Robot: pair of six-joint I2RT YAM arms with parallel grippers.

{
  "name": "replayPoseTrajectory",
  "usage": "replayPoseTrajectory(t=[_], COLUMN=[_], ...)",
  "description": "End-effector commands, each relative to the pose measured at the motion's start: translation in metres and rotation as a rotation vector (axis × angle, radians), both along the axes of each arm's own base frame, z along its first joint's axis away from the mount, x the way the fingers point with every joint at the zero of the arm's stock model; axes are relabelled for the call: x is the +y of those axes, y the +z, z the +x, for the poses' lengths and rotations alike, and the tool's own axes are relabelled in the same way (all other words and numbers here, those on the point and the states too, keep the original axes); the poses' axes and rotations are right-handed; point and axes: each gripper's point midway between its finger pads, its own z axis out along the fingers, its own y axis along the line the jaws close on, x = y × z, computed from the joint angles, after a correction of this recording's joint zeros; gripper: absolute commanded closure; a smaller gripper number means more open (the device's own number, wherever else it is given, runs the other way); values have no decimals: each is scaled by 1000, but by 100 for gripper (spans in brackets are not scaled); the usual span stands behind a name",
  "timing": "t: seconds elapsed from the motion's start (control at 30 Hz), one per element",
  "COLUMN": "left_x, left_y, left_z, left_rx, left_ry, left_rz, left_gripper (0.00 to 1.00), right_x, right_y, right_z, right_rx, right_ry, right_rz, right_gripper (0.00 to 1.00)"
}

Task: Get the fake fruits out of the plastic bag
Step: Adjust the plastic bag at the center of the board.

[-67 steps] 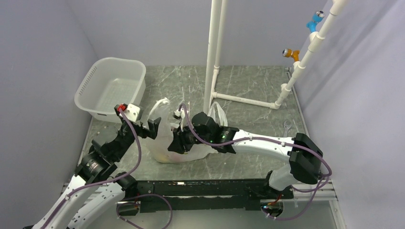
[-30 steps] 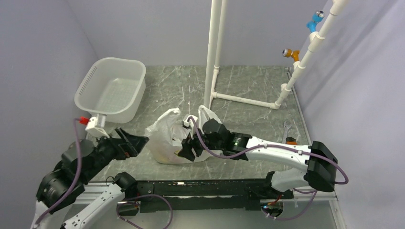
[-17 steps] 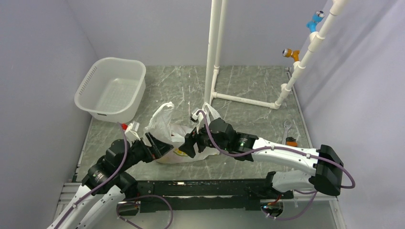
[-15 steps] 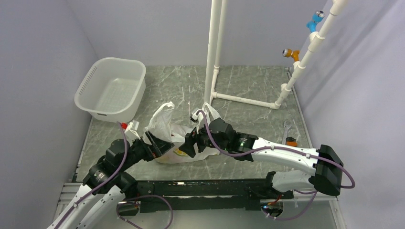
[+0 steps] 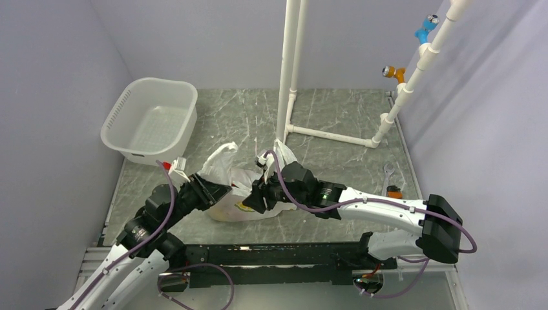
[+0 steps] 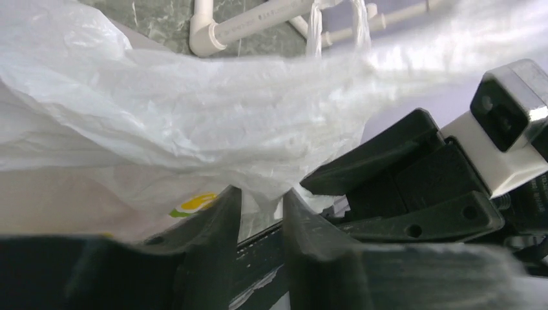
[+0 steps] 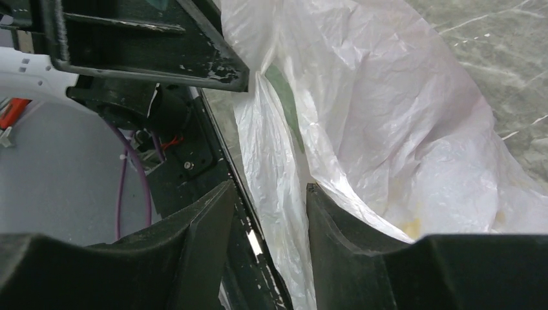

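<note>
The plastic bag lies crumpled on the table between my two grippers, white and crinkly with a yellow-and-green print. My left gripper is at its left side. In the left wrist view its jaws stand narrow, with a bunched fold of the bag pinched at the tips. My right gripper is at the bag's near right edge. Its jaws stand apart, and a loose sheet of the bag hangs between them against the right finger. The fake fruits are hidden inside the bag.
A white perforated tub stands at the back left. A white pipe frame rises behind the bag, with a slanted pipe at the right. A wrench lies at the right edge. The two gripper heads are almost touching.
My left arm came in from the left to the bag, and its jaws went from wide open to narrow on a fold. The right gripper's jaws opened a little, staying at the bag.
</note>
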Motion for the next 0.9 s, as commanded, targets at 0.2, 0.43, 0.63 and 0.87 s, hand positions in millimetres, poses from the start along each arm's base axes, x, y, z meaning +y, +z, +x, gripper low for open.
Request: replayPoseTrajectory(t=[0.2, 0.43, 0.63, 0.87], left_x=[18, 22, 31, 30], left_y=[-32, -57, -50, -48], left_z=[-11, -28, -30, -30], left_rx=[41, 141, 125, 114], left_ry=[34, -3, 32, 31], left_rz=[78, 134, 128, 109], left_gripper=[100, 100, 100, 100], right_x=[-3, 4, 28, 46], right_y=[51, 66, 51, 14], right_z=[19, 39, 26, 24], right_rx=[-86, -170, -175, -135], right_ry=[-29, -12, 162, 231], right_rz=[19, -13, -14, -96], right_gripper=[23, 18, 26, 35])
